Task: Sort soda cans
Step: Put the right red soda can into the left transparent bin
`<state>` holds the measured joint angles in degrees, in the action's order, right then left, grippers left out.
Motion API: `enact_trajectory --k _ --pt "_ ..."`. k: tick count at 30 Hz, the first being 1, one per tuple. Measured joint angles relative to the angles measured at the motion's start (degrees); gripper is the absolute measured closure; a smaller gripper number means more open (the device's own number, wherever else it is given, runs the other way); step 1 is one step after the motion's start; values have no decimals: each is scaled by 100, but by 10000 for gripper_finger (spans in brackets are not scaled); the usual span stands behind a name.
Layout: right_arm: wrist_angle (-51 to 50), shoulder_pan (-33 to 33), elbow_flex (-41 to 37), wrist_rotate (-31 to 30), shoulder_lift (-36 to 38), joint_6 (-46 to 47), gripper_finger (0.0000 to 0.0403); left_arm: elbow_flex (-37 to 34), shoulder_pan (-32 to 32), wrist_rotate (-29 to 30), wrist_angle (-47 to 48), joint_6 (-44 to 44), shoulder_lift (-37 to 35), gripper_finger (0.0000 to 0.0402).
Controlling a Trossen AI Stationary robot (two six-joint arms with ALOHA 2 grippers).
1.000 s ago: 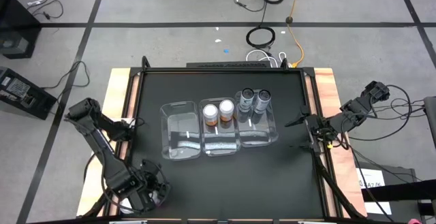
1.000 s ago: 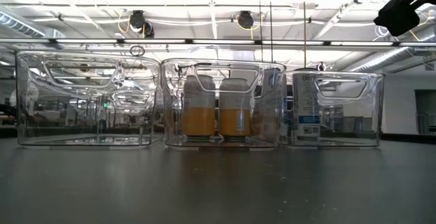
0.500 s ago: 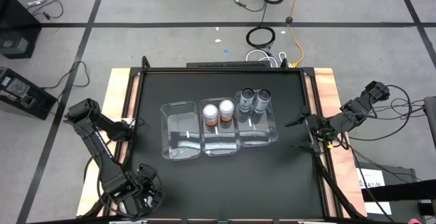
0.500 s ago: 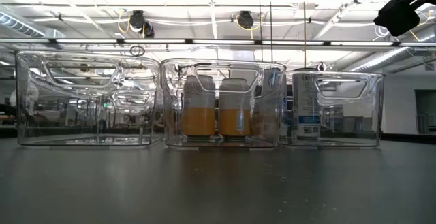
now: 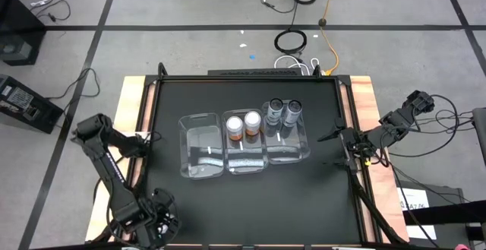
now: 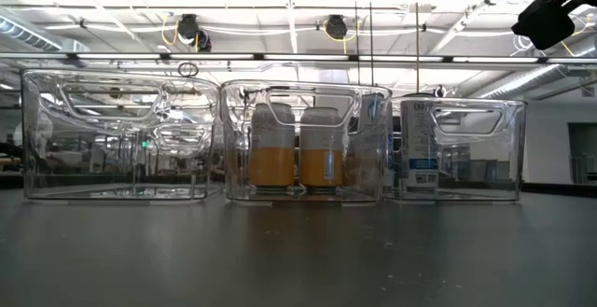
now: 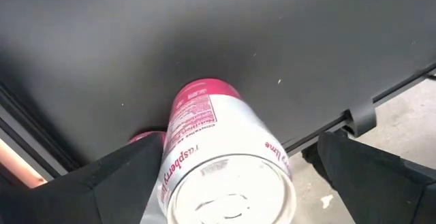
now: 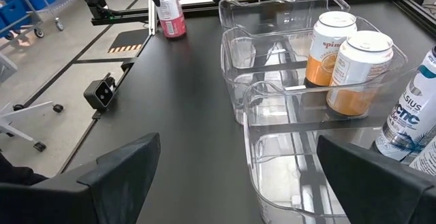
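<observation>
Three clear bins in a row mid-table; middle bin [image 5: 244,147] holds the two orange cans [image 5: 243,126]; bin nearest the right arm [image 5: 287,137] holds the two grey cans [image 5: 282,111]; bin nearest the left arm [image 5: 200,147] has no cans in it; remaining pink cans sit at the near left corner of the table [image 5: 250,204], under the left arm; left gripper [image 7: 225,183] hovers right over a pink can [image 7: 218,163], silver top between its wide-open jaws, not gripped yet; second pink can [image 7: 146,139] just beside it, mostly hidden; right gripper [image 8: 238,176] parked at the right table edge facing the bins, jaws wide, holding nothing; step in hand: picking the first pink can; next move likely needs lowering around the can body, closing, then carrying it to the can-free bin without bumping its neighbour
</observation>
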<state>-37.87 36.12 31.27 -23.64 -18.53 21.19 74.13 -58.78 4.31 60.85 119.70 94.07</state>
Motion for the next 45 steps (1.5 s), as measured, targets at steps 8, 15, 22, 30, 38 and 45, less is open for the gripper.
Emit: enact_trajectory --k 8,15,22,30,38,45 --pt "0 0 0 -2 -1 20 14 0 -177 -279 -37 -2 186 2" --pt "0 -2 0 -2 -1 20 14 0 -213 -276 -26 -9 294 2" --pt "-2 -2 0 -2 -2 20 14 0 -206 -257 12 0 336 5" --pt "-2 -2 0 -2 0 17 14 0 -151 -231 48 0 336 70" --pt "-4 -2 0 -2 -2 17 14 2 -156 -228 82 2 331 88" --pt "-4 -2 0 -2 -2 17 14 2 -156 -228 89 4 331 83"
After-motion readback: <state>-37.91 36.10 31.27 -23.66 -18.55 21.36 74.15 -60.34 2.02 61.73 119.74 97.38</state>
